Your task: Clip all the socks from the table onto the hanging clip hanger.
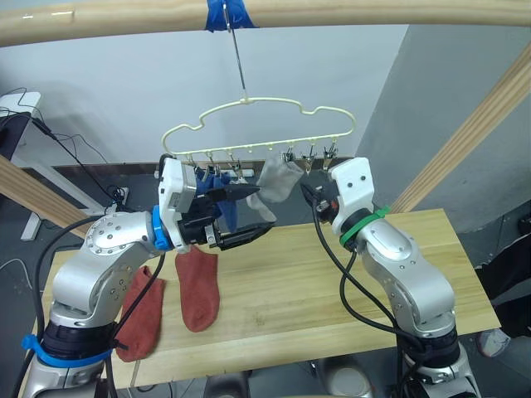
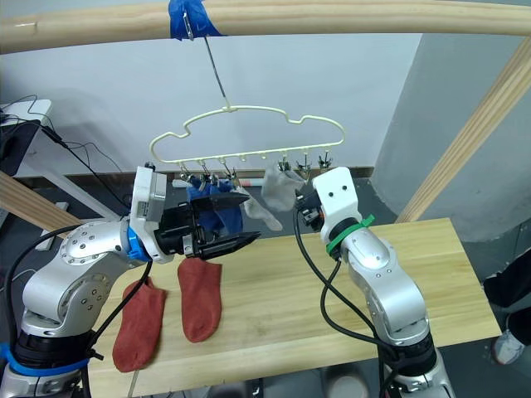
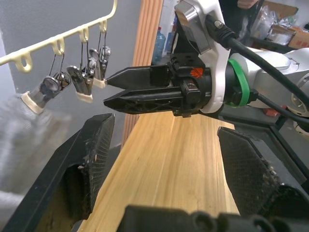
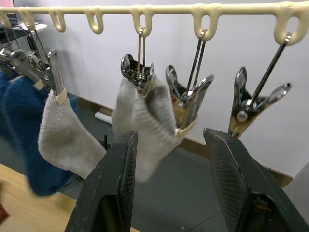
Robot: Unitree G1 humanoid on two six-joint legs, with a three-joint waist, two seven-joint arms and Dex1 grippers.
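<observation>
While my arms are raised under the clip hanger (image 1: 257,126), this is what I see:
Hanger: hooked on a taped pole above the desk's far edge.
Clips hold: blue socks (image 2: 217,211) at its left end, grey socks (image 4: 145,125) toward the middle.
Desk (image 1: 332,290): two rust-red socks (image 1: 199,286) flat near its left end.
Left claw (image 1: 247,215): spread wide, holding nothing.
Right claw (image 3: 108,89): fingers narrow, nothing between them, beside the right-end clips.
</observation>
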